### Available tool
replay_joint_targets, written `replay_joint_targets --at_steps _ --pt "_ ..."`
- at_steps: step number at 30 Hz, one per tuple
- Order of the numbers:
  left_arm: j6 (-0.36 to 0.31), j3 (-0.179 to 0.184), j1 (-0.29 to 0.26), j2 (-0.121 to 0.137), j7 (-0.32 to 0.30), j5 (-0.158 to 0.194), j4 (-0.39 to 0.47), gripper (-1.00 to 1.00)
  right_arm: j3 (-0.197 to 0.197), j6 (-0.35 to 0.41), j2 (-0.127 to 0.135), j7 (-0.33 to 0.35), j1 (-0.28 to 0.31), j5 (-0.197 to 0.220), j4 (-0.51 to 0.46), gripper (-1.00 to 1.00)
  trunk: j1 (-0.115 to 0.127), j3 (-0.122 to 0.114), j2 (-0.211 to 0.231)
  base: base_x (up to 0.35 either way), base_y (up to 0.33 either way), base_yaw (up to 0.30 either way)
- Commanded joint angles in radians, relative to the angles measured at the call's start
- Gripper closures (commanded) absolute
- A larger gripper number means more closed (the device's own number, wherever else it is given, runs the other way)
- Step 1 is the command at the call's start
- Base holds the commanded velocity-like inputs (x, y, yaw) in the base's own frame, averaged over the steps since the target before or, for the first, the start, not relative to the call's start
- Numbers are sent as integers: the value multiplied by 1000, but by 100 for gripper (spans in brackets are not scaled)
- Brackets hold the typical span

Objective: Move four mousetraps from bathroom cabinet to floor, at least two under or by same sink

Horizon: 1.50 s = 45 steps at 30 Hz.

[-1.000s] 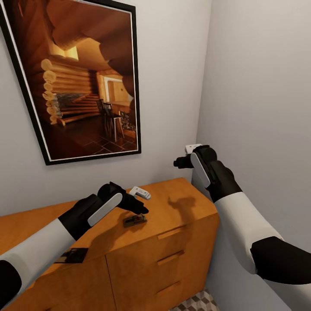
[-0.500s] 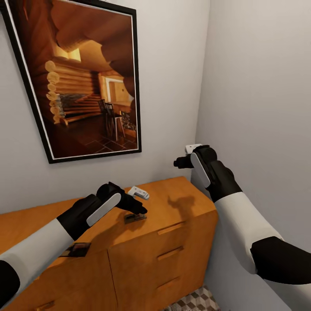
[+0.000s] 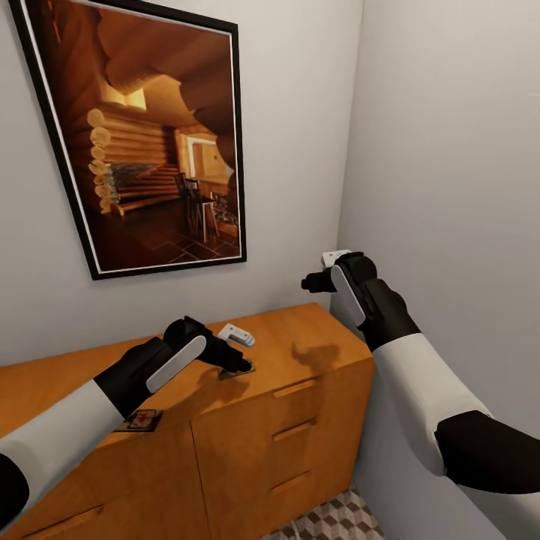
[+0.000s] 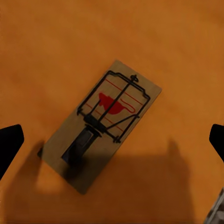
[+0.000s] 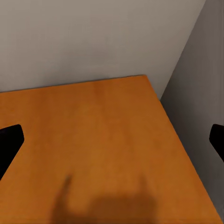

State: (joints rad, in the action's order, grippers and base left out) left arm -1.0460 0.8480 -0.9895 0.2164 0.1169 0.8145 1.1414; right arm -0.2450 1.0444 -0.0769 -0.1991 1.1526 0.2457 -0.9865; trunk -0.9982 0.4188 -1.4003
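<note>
Two mousetraps [image 3: 140, 421] lying flat atop cabinet [image 3: 300, 352]. Left jaws [image 3: 238, 364] spread wide just above one mousetrap [image 4: 100, 126], gripping nothing. Right jaws [image 3: 311, 283] likewise wide apart, empty.

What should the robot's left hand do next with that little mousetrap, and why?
Probably lower a little more and close. The left gripper is open right above a mousetrap lying flat on the cabinet top, with a finger showing on each side and nothing held yet.
</note>
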Motion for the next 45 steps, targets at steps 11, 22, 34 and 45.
replay_joint_targets --at_steps 11,22,34,45 --pt "-1 39 -1 -1 10 10 -4 -100 -2 3 0 -10 1 10 0 -100 0 1 -1 -5 0 0" --pt "-1 37 -1 -2 10 9 -8 -100 -2 3 0 -10 1 10 18 -100 0 1 -1 0 0 0" --pt "-1 43 -1 -5 11 3 -12 -100 -1 3 0 -11 1 6 35 -100 0 1 -1 37 0 0" --pt "-1 47 -1 -5 11 -2 -11 -100 0 3 0 -10 1 3 37 -100 0 1 -1 27 0 0"
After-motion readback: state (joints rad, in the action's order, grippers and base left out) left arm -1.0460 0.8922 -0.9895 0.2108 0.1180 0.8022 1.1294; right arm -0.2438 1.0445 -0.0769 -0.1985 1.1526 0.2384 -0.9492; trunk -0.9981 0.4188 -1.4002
